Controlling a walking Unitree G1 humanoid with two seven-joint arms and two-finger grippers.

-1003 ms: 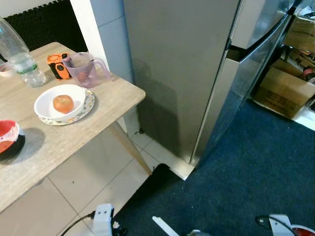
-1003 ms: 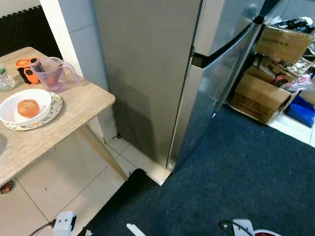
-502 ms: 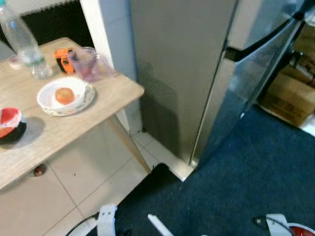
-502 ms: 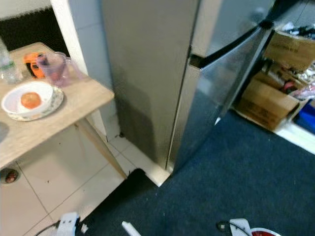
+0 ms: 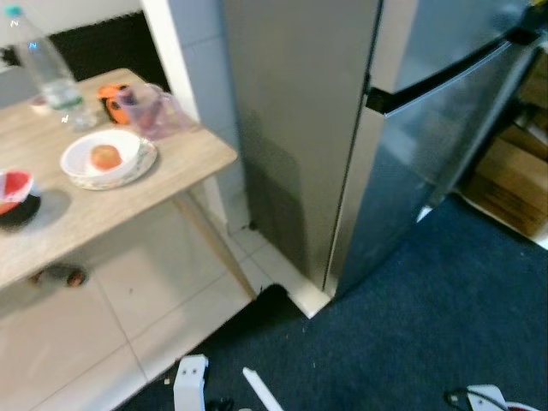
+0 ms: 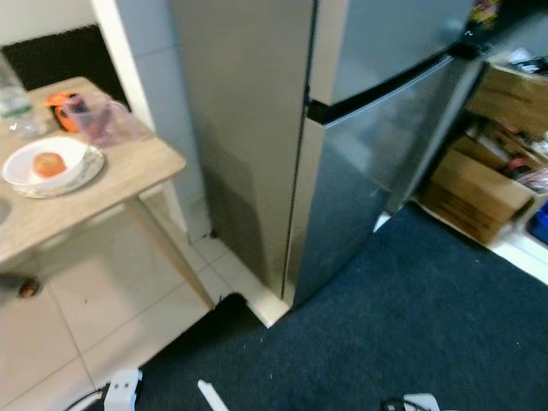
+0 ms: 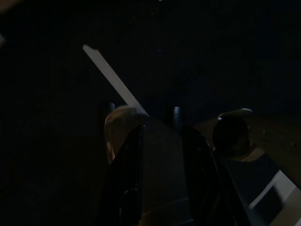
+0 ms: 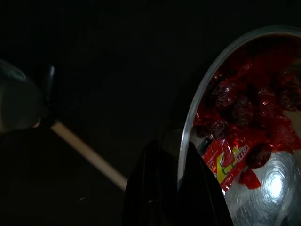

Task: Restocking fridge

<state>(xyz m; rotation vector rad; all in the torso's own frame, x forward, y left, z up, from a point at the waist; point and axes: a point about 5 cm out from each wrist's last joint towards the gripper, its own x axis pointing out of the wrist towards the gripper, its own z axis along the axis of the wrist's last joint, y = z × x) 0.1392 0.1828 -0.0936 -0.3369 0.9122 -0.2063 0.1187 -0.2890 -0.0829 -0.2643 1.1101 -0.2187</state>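
A tall, smooth, shiny grey fridge [image 5: 360, 128] fills the upper middle, doors shut.

At upper left, a pale wood table [image 5: 171, 175] holds a round white bowl [image 5: 101, 158]. The right gripper [image 8: 171, 155] pinches a shiny metal bowl [image 8: 188, 122] by its thin rim. The left gripper [image 7: 162, 141] sits narrow and dark.

Pale floor tiles [image 5: 77, 334], navy carpet [image 5: 428, 325], wooden table [image 5: 103, 201].

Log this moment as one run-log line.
phase: approaching closed grey two-door fridge | right tool: shut on steel bowl of red snacks | left tool: idle
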